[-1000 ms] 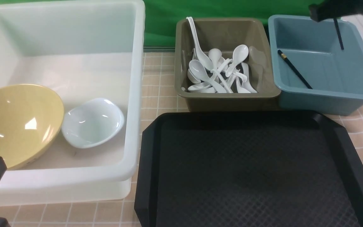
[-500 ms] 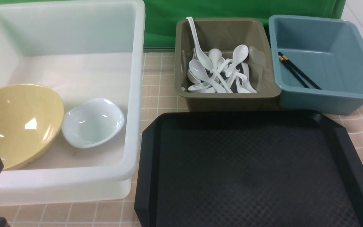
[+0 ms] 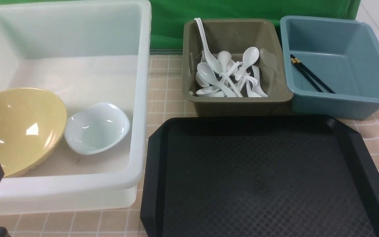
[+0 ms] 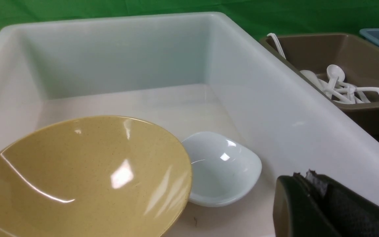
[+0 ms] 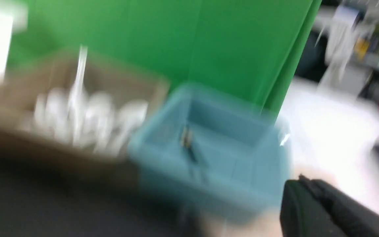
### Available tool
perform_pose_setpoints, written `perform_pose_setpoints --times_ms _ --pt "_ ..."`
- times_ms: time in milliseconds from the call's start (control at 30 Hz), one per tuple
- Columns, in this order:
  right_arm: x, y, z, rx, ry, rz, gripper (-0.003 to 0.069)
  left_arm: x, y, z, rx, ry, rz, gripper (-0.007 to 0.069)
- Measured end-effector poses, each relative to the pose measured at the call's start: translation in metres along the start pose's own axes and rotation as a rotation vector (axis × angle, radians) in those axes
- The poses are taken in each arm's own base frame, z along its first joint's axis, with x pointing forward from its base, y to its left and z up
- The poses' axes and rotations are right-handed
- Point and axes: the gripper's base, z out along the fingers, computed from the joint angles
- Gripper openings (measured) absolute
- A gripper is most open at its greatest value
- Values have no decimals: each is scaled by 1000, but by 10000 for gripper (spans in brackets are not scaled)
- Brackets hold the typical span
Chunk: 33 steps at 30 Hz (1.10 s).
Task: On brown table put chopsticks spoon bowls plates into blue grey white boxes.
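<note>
Translucent white plastic forms the large tub (image 3: 77, 182) on the left of the front view, in which the mustard-yellow bowl (image 3: 18, 128) lies tilted beside the small white rounded-square bowl (image 3: 97, 128). To the right, the olive-grey box (image 3: 242, 107) contains a jumbled pile of white soup spoons (image 3: 224, 77), one of them leaning toward the far left corner. Adjacent to it, the dusty-blue box (image 3: 344, 102) holds two black chopsticks (image 3: 314, 77), set side by side, their gold bands near the far end. The black octagonal tray (image 3: 265, 174) rests on the brown tiled table (image 3: 173, 85), nearer the viewer than the two smaller boxes. The left gripper (image 4: 311, 176), near the white tub, has its fingers pressed together with nothing between them. The right gripper (image 5: 303, 181) is likewise closed, its wrist view blurred.
</note>
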Motion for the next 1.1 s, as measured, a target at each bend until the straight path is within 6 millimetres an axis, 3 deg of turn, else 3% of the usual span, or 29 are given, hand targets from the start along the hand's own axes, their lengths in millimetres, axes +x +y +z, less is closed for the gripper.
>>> perform_pose_setpoints --times_ms 133,267,433,567,833,1100 --pt "55 16 0 -42 157 -2 37 0 0 0 0 1 0 1" --pt "89 24 -4 -73 310 -19 38 0 0 0 -1 3 0 1" --pt "93 24 -9 -89 343 -125 41 1 0 0 -2 7 0 1" --pt "90 22 -17 -47 262 -143 43 1 0 0 -1 6 0 1" --pt "70 14 -28 100 -28 108 48 1 0 0 -2 10 0 1" --pt "75 15 -28 115 14 291 53 1 0 0 -2 11 0 1"
